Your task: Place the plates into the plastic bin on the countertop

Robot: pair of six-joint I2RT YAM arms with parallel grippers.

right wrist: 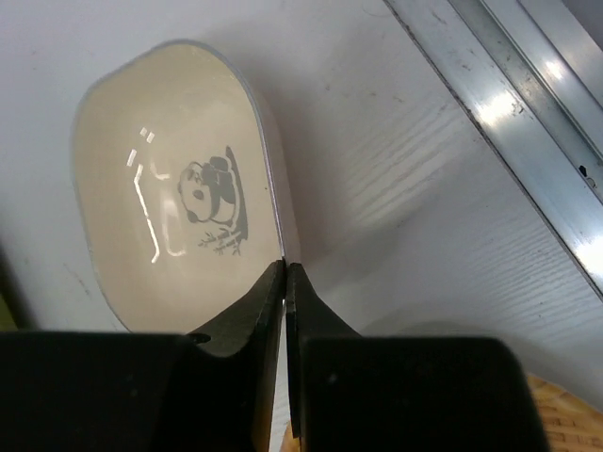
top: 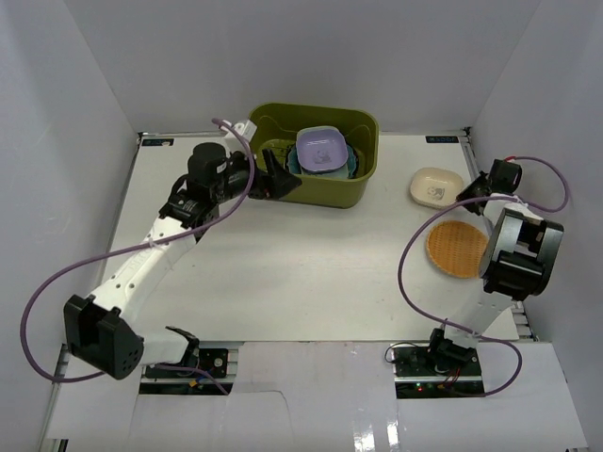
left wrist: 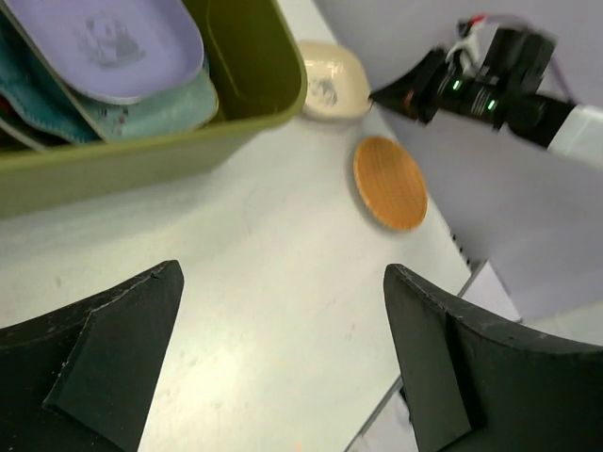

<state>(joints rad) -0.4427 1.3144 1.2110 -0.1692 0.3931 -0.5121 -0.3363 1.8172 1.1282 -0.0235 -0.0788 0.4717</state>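
Observation:
The olive-green bin stands at the back of the white countertop. It holds a lavender square plate on top of teal plates. My left gripper is open and empty by the bin's front left wall. A cream square plate with a panda print sits at the far right. My right gripper is shut on its near rim. An orange woven-look round plate lies just in front of it, under the right arm.
White walls enclose the table on three sides. A metal rail runs along the right edge. The left wrist view shows the lavender plate, orange plate, cream plate and bare white table between the fingers.

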